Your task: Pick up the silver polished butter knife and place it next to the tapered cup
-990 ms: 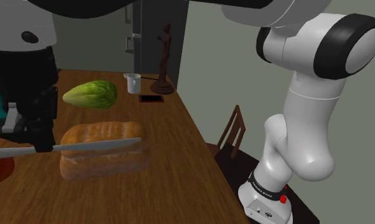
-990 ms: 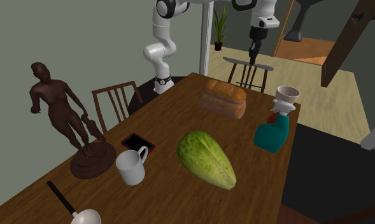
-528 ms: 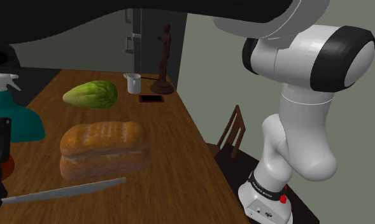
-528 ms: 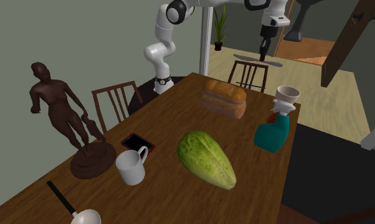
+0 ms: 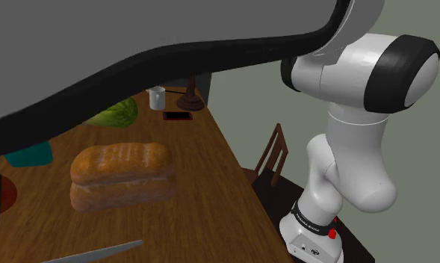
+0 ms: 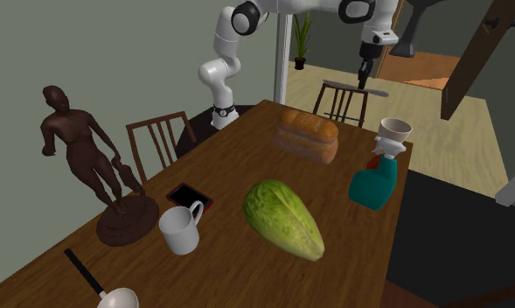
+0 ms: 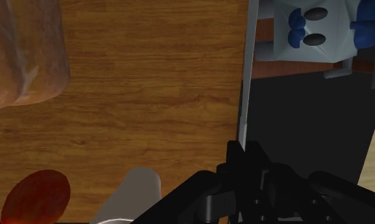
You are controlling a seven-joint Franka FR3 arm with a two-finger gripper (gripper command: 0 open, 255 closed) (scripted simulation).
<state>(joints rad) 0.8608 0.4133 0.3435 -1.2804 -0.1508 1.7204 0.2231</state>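
The silver butter knife (image 6: 352,86) hangs in the air above the far end of the wooden table (image 6: 238,162), and my black gripper (image 6: 364,79) is shut on its handle. Seen from the wrist, the blade (image 7: 246,76) runs straight out from the gripper (image 7: 242,153) along the table's edge. In the shoulder view the blade's tip (image 5: 98,252) juts in low on the left. The white tapered cup (image 6: 181,229) stands upright at the far end of the table by the spray bottle; a white mug, which has a handle, stands at the near end beside a dark statue (image 6: 89,162), the far end in the shoulder view.
A bread loaf (image 6: 308,134), a green vegetable (image 6: 283,219), a teal spray bottle (image 6: 379,175) and a black phone (image 6: 190,196) lie on the table. A ladle (image 6: 102,289) rests near the mug. Chairs (image 6: 159,140) stand along the table's side and far end (image 6: 341,103). My arm's link (image 5: 136,45) covers the shoulder view's upper left.
The gripper has carried the knife towards the shoulder camera, down to that picture's lower left, and the arm's link has swung across its upper left. The grip stays the same.
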